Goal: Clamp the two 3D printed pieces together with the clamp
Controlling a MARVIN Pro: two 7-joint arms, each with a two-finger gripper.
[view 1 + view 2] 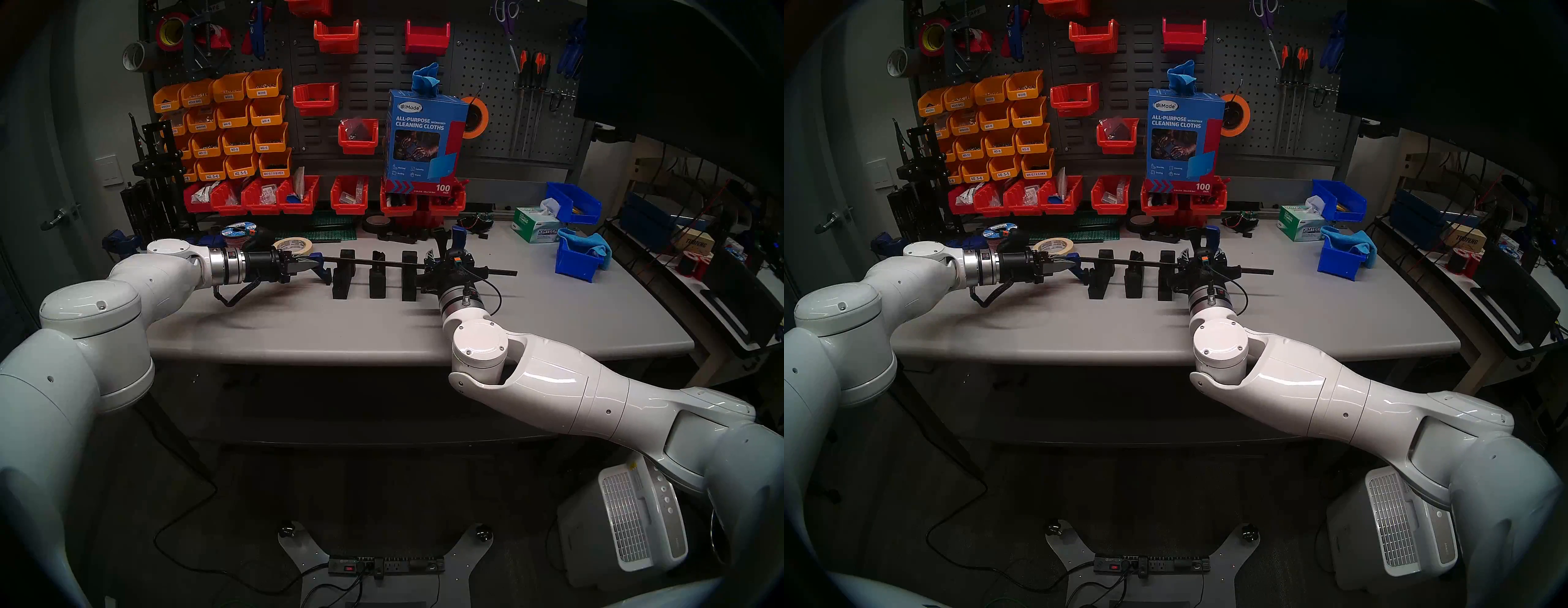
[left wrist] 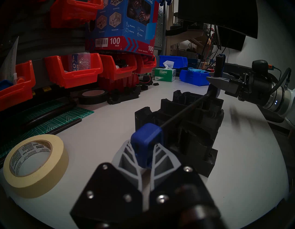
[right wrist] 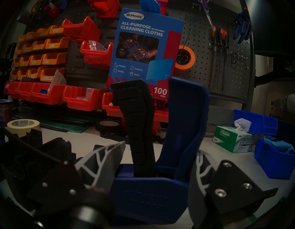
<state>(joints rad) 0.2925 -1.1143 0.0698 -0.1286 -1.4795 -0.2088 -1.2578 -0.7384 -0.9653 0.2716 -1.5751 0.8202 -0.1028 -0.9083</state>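
The clamp (image 1: 382, 264) hangs level above the grey table (image 1: 551, 314), its bar running over three upright black printed pieces (image 1: 377, 274), likely so the blue ends can bracket them. The right gripper (image 3: 153, 172) has its fingers closed on the blue handle below the black lever. The left gripper (image 2: 144, 155) pinches the small blue end jaw (image 2: 147, 136), steadying it.

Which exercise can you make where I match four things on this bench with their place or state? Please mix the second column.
Things:
1. left gripper
2. right gripper
3. masking tape roll
4. cleaning cloths box

States:
A. stands on red bins
B. shut on the small blue end of the clamp
C. lies flat on the table
D. shut on the clamp's blue handle body

Pairs: 1-B, 2-D, 3-C, 4-A
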